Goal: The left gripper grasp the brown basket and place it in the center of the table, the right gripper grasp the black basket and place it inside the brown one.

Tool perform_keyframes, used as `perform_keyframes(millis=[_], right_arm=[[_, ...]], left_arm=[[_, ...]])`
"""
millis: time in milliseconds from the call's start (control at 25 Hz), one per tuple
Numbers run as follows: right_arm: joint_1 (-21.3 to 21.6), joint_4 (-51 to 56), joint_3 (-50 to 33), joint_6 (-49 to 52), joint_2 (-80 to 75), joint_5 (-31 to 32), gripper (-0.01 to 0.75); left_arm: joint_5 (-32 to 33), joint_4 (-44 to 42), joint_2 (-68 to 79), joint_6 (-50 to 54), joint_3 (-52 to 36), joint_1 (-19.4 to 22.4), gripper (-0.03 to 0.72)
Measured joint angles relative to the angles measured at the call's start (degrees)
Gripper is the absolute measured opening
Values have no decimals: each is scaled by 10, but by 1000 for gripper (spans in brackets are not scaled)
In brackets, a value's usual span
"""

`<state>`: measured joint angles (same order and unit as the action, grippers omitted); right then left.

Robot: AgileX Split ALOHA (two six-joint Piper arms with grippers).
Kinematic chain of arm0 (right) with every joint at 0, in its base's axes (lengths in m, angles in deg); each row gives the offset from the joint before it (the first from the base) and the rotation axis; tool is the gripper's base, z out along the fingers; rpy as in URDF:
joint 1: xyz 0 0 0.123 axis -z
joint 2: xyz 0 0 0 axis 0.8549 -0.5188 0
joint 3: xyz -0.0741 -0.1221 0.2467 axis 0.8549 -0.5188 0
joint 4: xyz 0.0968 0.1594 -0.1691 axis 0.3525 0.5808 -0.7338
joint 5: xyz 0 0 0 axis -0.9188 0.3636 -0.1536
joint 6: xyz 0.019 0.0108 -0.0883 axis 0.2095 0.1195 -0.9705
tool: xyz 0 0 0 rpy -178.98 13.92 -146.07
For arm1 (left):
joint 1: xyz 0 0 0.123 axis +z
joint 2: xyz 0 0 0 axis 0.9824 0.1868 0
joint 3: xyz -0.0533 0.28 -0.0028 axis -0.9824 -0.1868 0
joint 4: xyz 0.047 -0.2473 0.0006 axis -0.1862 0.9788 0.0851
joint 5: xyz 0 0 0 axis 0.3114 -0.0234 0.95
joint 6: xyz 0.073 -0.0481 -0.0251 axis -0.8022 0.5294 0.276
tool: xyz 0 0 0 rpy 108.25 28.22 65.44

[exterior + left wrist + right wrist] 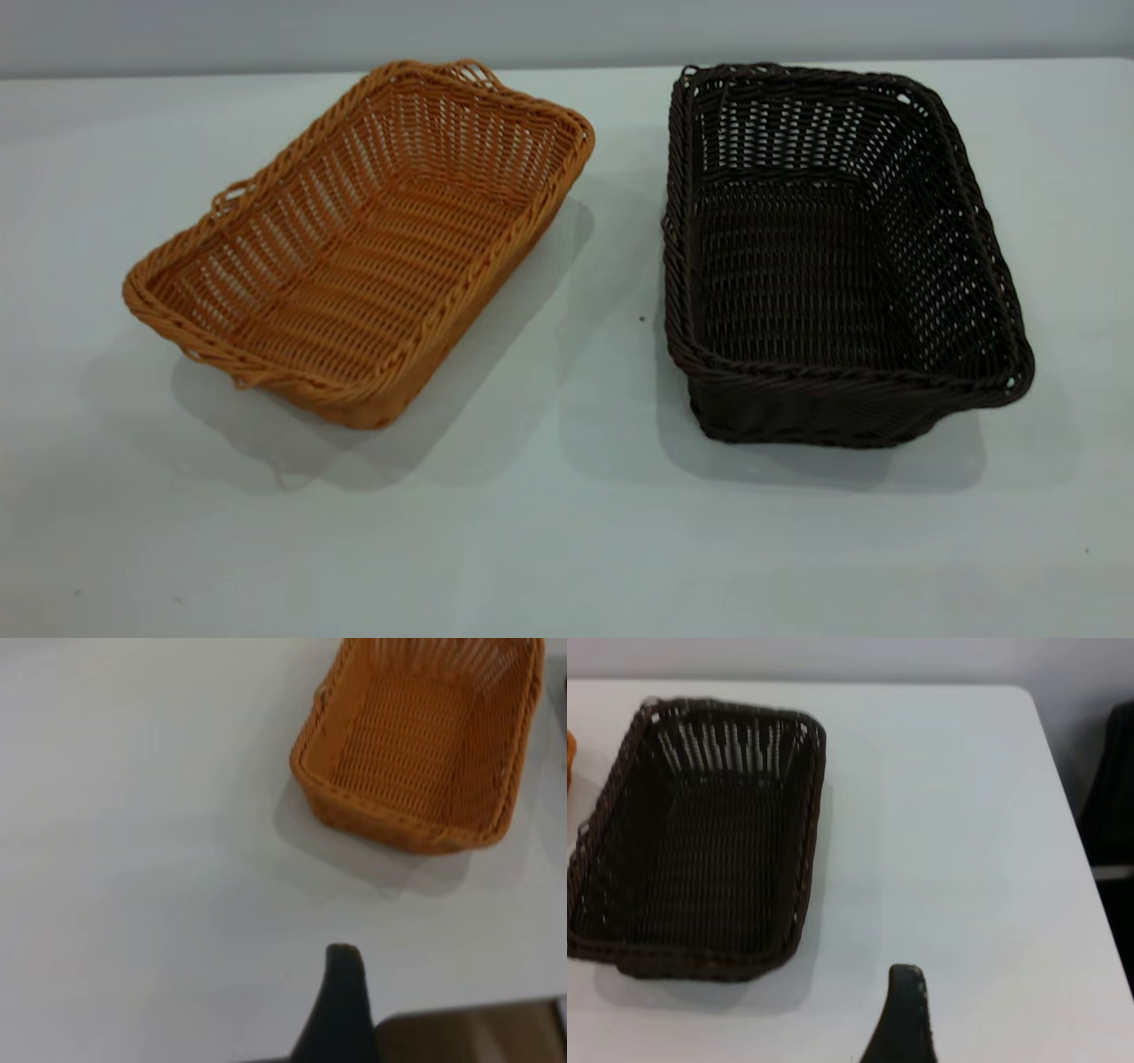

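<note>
A: What lay on the table (567, 549)?

B: 2 baskets, side by side and well apart, neither nested. The black basket (833, 257) sat toward the right arm's side, its long axis running near to far in the exterior view. The brown basket (363, 239) sat toward the left arm's side, its long axis skewed, the near end swung out toward the table's left edge. Both were upright and held nothing.

A: And the arms?

B: Neither showed in the exterior view. Each wrist view showed only 1 dark fingertip. The left gripper (341, 997) hung over bare table, apart from the brown basket, whose short end wall faced it. The right gripper (906, 1010) was likewise off the black basket, beside a corner of its short end, with a long side running away from it.

A: Released or clenched?

B: I could not tell for either; neither held anything.

A: Which goes first?

B: By my reading, the left gripper was nearer the brown basket, so it would reach toward that facing short rim. Nothing of the task looked done.

A: Any writing or brands?

B: None that I could read.
</note>
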<state>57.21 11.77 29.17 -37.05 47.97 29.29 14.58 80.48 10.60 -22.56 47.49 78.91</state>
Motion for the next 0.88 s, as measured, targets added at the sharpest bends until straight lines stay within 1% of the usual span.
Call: perform_keyframes(millis=[160, 320, 400, 560, 720, 800, 880], right_arm=[[0, 8, 16, -1, -105, -47, 552], [0, 71, 16, -18, -235, -75, 552], [0, 122, 16, -38, -298, -90, 552], [0, 253, 16, -97, -423, -113, 552], [-2, 404, 16, -189, -554, -95, 552], [-16, 469, 16, -219, -618, -85, 552], [-42, 513, 16, -221, -686, -95, 552]], left_arm=[[-66, 0, 123, 8, 30, 0, 572], [-146, 0, 275, -13, 66, 0, 572], [-184, 0, 359, -20, 86, 0, 572], [-234, 1, 504, -53, 128, 0, 572], [-274, 2, 621, -73, 166, 0, 572], [-293, 6, 662, -83, 180, 0, 572], [-312, 20, 695, -95, 189, 0, 572]])
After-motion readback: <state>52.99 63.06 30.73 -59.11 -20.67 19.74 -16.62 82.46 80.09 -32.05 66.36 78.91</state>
